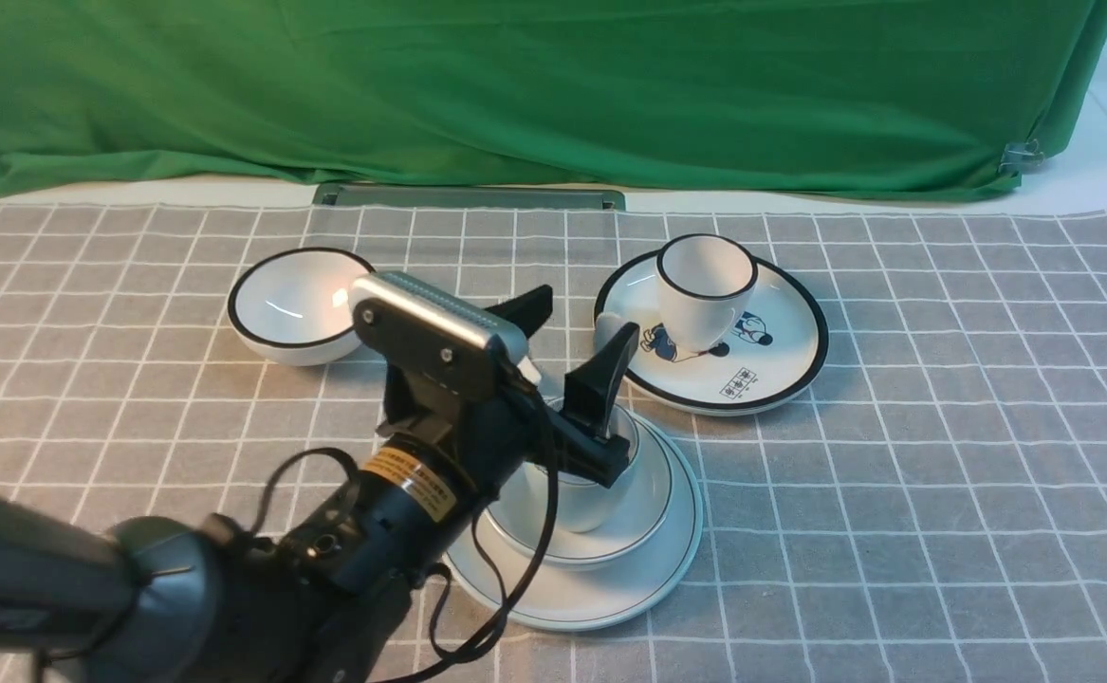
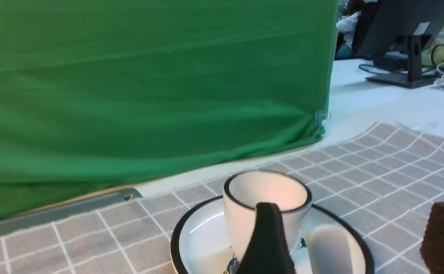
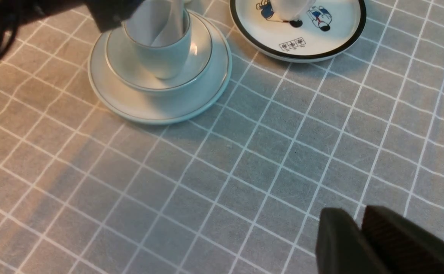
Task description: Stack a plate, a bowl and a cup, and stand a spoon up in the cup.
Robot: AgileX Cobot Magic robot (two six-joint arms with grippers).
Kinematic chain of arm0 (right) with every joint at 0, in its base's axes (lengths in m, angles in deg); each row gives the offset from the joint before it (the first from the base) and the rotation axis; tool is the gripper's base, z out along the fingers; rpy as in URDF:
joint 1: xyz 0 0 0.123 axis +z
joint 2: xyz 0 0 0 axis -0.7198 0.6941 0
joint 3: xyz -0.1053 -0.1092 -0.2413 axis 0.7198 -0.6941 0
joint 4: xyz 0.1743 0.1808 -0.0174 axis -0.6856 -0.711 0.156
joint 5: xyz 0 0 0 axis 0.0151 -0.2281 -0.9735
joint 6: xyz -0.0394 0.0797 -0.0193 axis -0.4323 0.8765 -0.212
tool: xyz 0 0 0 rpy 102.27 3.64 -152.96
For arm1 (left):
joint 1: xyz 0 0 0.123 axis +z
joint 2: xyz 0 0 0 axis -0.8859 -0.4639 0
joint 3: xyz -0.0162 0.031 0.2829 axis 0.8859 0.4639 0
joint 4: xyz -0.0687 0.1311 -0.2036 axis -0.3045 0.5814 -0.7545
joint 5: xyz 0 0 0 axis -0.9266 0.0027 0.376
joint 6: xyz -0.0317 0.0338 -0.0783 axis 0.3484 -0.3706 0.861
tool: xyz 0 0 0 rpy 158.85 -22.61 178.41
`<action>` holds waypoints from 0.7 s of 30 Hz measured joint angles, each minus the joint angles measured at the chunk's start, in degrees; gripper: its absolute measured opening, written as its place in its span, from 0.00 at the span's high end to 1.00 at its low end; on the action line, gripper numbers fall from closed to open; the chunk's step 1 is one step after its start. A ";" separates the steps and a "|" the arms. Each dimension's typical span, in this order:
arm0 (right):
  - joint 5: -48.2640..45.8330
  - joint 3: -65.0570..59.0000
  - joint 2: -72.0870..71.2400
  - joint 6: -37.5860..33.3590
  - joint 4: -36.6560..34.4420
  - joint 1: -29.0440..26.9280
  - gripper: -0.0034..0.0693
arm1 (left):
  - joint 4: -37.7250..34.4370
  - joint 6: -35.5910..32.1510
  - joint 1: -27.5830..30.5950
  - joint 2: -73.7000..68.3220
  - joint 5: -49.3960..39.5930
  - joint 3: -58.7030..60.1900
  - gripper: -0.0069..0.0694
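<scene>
Spoon, plain white, one: standing in the small cup, upper left of the right wrist frame, leaning against nothing that can be made out for certain. Cup, white, handleless, one: upright in the shallow bowl. Bowl, wide, thin dark rim, one: resting on the plain plate, the stack sitting at the lower centre of the front frame. Left claw: above the cup, its fingers spread, pinching nothing. Right claw: lower right of its own wrist frame, fingers slightly parted, no item between them, well apart from the stack. Deep black-rimmed bowl, one: upper left of the front frame. Cartoon plate, one: right of centre in the upper half, carrying a black-rimmed cup. Step in hand, as judged: letting go of the spoon, with the stack otherwise complete. Next move calls for drawing the left claw clear along the spoon's line, fingers kept wide, before swinging aside; a sideways brush could tip spoon and cup together or knock the black-rimmed cup nearby.
</scene>
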 joint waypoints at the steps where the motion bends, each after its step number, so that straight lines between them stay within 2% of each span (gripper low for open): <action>1: 0.07 0.00 0.00 0.00 0.00 0.00 0.77 | 0.00 0.01 0.00 1.46 -2.05 0.43 0.26; 3: 0.67 0.00 0.00 0.00 0.00 0.00 0.77 | 0.00 0.01 0.00 7.42 -10.45 0.87 0.34; 4: 1.45 0.00 0.00 0.00 0.00 0.00 0.77 | 0.00 0.01 0.00 13.22 -17.90 1.06 0.43; 5: 1.66 0.00 0.00 0.00 0.00 0.00 0.77 | 0.00 0.01 0.00 13.99 -20.14 1.06 0.44; 6: 2.13 0.00 0.00 0.00 0.05 0.00 0.77 | 0.00 0.01 0.00 17.12 -24.63 1.06 0.50; 7: 2.67 0.00 0.00 -0.14 0.12 0.00 0.77 | 0.00 0.01 0.00 23.68 -33.54 1.06 0.62; 10: 2.76 0.00 0.00 -0.86 0.40 0.00 0.76 | 0.00 0.01 0.00 35.58 -49.29 1.06 0.81; 11: 2.69 0.00 0.00 -0.98 0.40 0.00 0.76 | 0.00 0.01 0.00 37.26 -51.53 1.11 0.83; 13: 0.34 0.00 0.00 -1.06 0.45 0.00 0.80 | 0.00 -0.10 0.00 47.87 -64.61 1.19 0.89; 14: -0.82 0.00 0.00 -1.06 0.40 0.00 0.83 | 0.00 -0.25 0.00 51.69 -67.89 1.66 0.89; 15: -1.07 0.00 0.00 -1.06 0.40 0.00 0.83 | 0.00 -0.24 0.00 52.42 -68.39 1.80 0.90; 17: -3.43 0.00 0.00 -1.06 0.35 0.00 0.91 | 0.00 -0.24 0.00 61.73 -71.41 5.08 0.90; 21: -4.17 -0.12 0.00 -1.06 0.33 0.00 0.92 | 0.00 -0.24 0.00 73.03 -69.92 13.05 0.90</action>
